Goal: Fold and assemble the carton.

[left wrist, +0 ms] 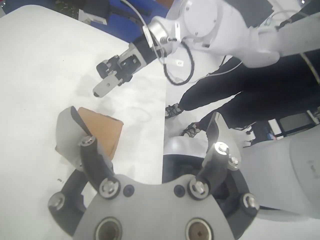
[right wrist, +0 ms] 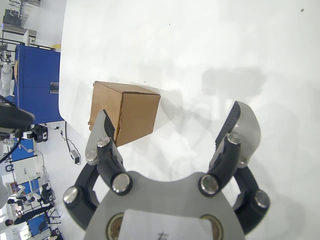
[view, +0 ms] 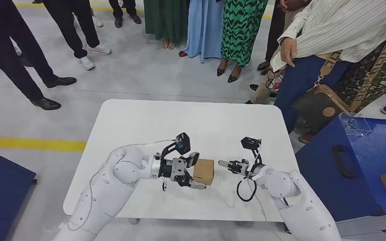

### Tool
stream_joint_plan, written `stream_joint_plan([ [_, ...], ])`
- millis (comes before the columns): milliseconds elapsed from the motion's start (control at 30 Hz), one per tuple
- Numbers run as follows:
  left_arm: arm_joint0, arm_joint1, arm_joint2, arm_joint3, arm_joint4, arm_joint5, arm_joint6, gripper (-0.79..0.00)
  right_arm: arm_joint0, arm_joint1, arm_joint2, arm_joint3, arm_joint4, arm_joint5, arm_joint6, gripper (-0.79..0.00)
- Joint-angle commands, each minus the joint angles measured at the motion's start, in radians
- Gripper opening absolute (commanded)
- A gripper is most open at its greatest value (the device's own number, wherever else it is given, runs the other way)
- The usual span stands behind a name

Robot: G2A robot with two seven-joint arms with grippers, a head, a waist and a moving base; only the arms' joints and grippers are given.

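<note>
**Item: carton, folded into box form; both grippers released**

- **Task object.** Small brown corrugated-cardboard carton [view: 204, 172], cube-shaped. It stands on the white rounded-corner table [view: 181, 120], in the near part and about midway left to right, between the two grippers.
- **Condition of carton.** The visible faces are closed and squared up. No flap stands open or sticks out. In the right wrist view, one upright corner seam shows a narrow ragged gap along its length. The underside and the faces turned away cannot be judged.
- **Left gripper** [view: 193, 171]. Above the carton's left side. Its fingers are spread wide, one on the far side of the carton's left end and one on the near side. Both fingers are up above the carton, clear of its faces. Nothing is clamped.
- **Right gripper** [right wrist: 170, 108]. Just right of the carton and apart from it, with bare table between. Its fingers are spread and hold nothing.
- **Progress, as judged.** Folding appears essentially done, since the carton already reads as a finished box. What looks left is pressing the gaping corner seam shut, checking any closure on the hidden faces, and clearing both arms away.
- **Caution.** The carton looks light and is not held, so a one-sided push could slide or tip it.
</note>
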Motion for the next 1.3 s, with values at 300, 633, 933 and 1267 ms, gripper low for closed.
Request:
stream_joint_plan([
  [300,-0.009,0.008,0.022,-0.007,0.004,-0.005,0.026,0.000,0.000,0.000,0.000,0.000,0.001,0.000,0.001,0.000],
  [633,-0.033,0.030,0.064,-0.031,0.268,-0.005,0.195,0.000,-0.015,0.000,0.009,0.018,-0.005,-0.010,-0.026,0.000],
  [933,-0.111,0.055,0.265,0.131,0.772,-0.005,0.782,0.000,0.006,-0.006,-0.011,0.039,-0.031,0.037,-0.023,0.000],
  [1267,-0.226,0.028,0.378,0.352,1.049,0.010,1.180,0.000,0.012,-0.009,-0.019,0.022,-0.049,0.054,-0.010,0.000],
])
